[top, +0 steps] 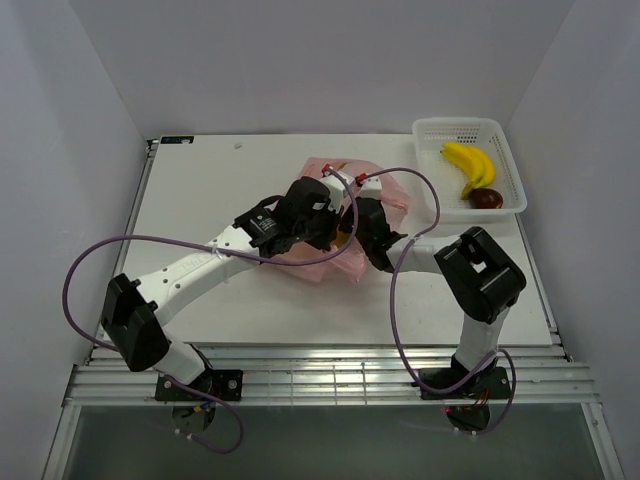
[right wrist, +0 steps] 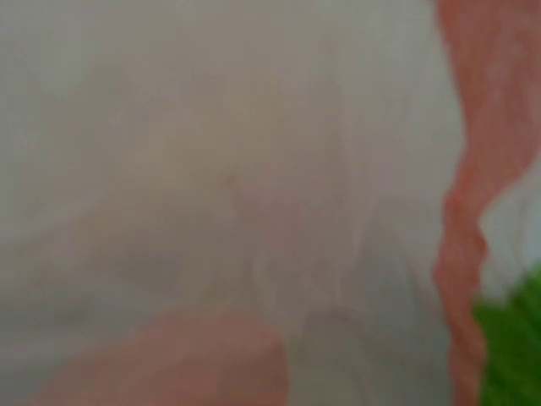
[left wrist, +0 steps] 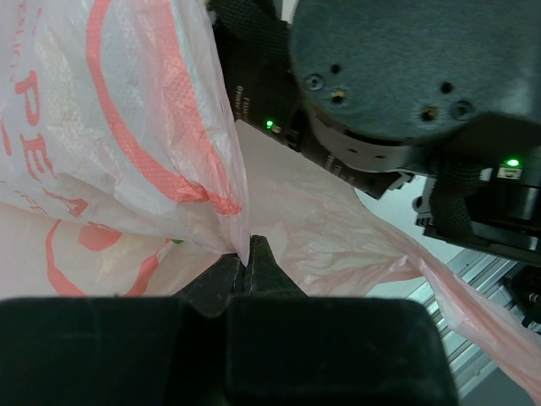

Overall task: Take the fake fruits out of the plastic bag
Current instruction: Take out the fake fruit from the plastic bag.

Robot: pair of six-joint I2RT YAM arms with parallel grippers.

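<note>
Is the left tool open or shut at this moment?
Shut: the left tool pinches a fold of the plastic bag, its fingertips meeting.

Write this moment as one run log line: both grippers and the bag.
left gripper: shut on plastic bag film | right gripper: open, reaching into bag | basket: banana and dark red fruit inside

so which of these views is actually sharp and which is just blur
Top external view: sharp, evenly lit, soft shadows, the plastic bag clearly readable. Left wrist view: the bag's print is crisp, the left gripper by the lens dark and low in detail. Right wrist view: wholly out of focus, only pink and green smears of bag film; its fingers cannot be made out.
</note>
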